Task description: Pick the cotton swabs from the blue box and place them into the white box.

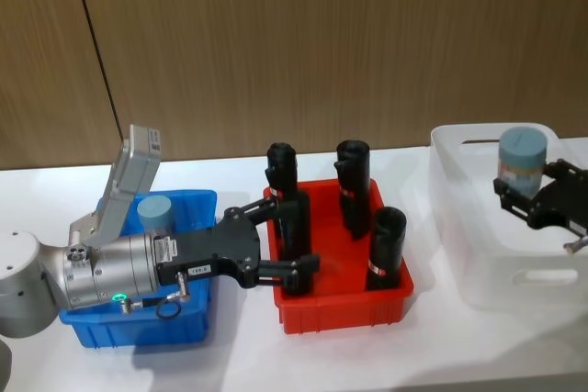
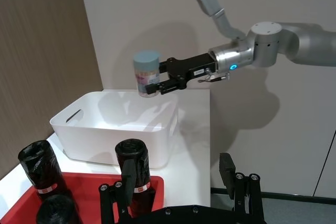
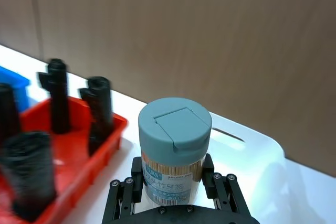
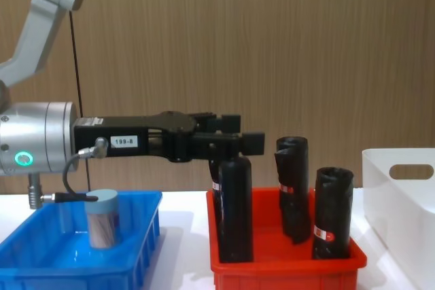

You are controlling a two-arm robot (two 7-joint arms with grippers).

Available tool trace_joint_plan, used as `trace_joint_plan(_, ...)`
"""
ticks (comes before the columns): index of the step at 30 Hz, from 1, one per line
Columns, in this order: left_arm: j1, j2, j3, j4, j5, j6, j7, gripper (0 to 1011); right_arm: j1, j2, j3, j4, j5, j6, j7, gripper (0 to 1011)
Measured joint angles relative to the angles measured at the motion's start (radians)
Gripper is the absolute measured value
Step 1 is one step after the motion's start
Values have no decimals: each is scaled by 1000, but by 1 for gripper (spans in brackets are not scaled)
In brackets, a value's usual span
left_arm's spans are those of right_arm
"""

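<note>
Jaws clenched on a clear, blue-lidded jar (image 1: 522, 158), the right gripper (image 1: 522, 192) is holding it upright above the smooth white box (image 1: 514, 273). The slick round plastic is risking a slip or topple at release. The left gripper (image 1: 287, 236), fingers spread and empty, is hovering seemingly close to a black roll (image 1: 387, 247). A second jar (image 1: 154, 213) is standing in the ribbed blue box (image 1: 138, 332).

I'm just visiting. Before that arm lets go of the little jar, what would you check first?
1. Right tool grips the swab jar upright: ok.
2. Jar hangs over the white box, not the red bin: ok.
3. Jar low enough for a gentle release: cannot tell.
4. Open left tool clear of the black rolls: cannot tell; one stands right by its fingers.
5. Second jar ready in the blue box: ok.
</note>
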Motion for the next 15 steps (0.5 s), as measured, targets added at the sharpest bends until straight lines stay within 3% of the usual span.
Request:
trace_joint_plan(5,0,0,0,0,0,0,0,1004,60,-35,-13,107,-15,1,-50,648)
trace_joint_plan(12,0,0,0,0,0,0,0,1004,112,-66,-26,199,-26,-2,-81,653)
trace_joint_plan(15,0,0,0,0,0,0,0,1004,137,-81,-31,244,-32,-4,-96,731)
